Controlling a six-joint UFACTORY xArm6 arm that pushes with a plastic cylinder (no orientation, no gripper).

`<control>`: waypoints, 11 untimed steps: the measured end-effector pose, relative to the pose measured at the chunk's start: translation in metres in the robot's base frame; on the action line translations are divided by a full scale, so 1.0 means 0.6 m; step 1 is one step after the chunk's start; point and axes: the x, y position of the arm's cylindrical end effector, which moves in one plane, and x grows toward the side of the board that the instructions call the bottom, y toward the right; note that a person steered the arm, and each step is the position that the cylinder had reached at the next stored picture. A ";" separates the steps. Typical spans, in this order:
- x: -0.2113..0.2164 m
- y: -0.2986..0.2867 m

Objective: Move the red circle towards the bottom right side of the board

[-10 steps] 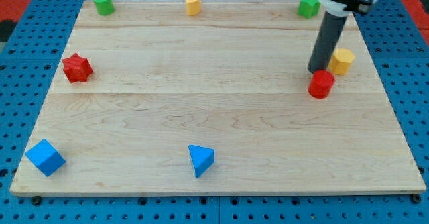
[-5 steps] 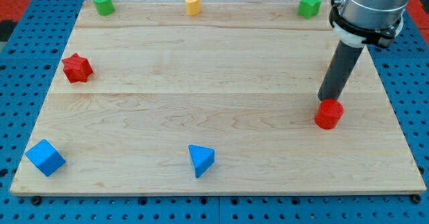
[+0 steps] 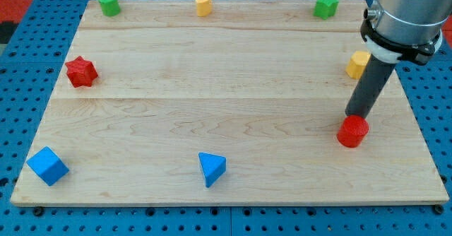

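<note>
My tip point(image 3: 355, 115) has no pincer on it to clench or release, it's just a bare rod end, sitting right against the top side of the red circle point(image 3: 352, 131). That one's a short, stubby red cylinder, upright, on the board's point(image 3: 212, 102) right half, a bit below the middle. There's bare wood below it and to its right before the edges. The yellow block point(image 3: 357, 64) is up near the right edge, partly behind the rod. The blue triangle point(image 3: 211, 168) is well off to the left near the bottom edge.
</note>
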 end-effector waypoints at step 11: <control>0.054 0.007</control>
